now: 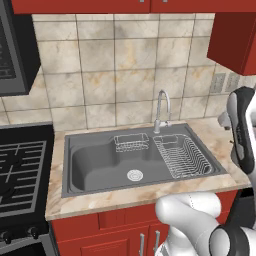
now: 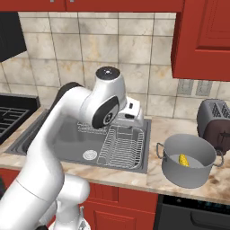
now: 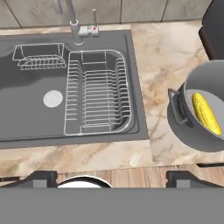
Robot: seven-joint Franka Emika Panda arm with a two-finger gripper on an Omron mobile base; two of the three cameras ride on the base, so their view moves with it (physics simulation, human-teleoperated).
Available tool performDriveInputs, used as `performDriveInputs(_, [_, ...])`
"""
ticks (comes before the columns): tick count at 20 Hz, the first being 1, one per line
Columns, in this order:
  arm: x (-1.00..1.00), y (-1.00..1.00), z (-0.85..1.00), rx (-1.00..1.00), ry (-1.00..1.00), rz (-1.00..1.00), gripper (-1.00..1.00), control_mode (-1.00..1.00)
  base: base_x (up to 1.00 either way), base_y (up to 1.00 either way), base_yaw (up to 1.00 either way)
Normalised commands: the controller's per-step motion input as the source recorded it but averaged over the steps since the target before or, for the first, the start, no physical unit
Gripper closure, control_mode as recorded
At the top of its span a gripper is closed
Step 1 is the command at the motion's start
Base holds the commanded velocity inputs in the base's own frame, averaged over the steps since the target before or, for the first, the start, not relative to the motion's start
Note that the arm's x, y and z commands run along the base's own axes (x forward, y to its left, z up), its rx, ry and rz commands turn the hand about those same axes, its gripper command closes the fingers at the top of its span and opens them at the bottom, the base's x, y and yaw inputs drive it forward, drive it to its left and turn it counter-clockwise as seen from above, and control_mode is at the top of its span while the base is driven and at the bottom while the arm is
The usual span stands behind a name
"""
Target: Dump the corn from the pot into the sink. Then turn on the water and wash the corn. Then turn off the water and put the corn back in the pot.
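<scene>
My gripper is spread wide, holding nothing, above the counter edge. The corn lies inside the pot at 3 o'clock of the sink.

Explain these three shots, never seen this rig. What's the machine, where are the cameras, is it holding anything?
It is a white robot arm on a driving base in a rendered kitchen. Two pictures come from cameras on the base, behind the arm to its left and right. The third looks along the hand, with the pincer at its bottom edge, fingers wide apart, holding nothing. Set in the marble counter is a dark sink with a silver drain, wire racks and a chrome tap. To the sink's right stands a grey pot with the corn lying inside it. A toaster sits behind the pot.
</scene>
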Motion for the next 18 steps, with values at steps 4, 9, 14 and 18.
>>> performDriveInputs(4, [-0.06,-0.99,0.00,0.00,0.10,-0.12,-1.00,-1.00,0.00,0.00,0.00])
performDriveInputs(9, [0.10,-1.00,-0.13,0.00,0.13,-0.07,-1.00,-1.00,0.00,0.00,0.00])
performDriveInputs(14, [0.55,-0.94,-0.22,0.01,0.10,0.00,-1.00,-1.00,0.00,0.00,0.00])
performDriveInputs(18, [0.77,-0.80,-0.18,0.15,0.00,0.10,-1.00,-1.00,0.00,0.00,0.00])
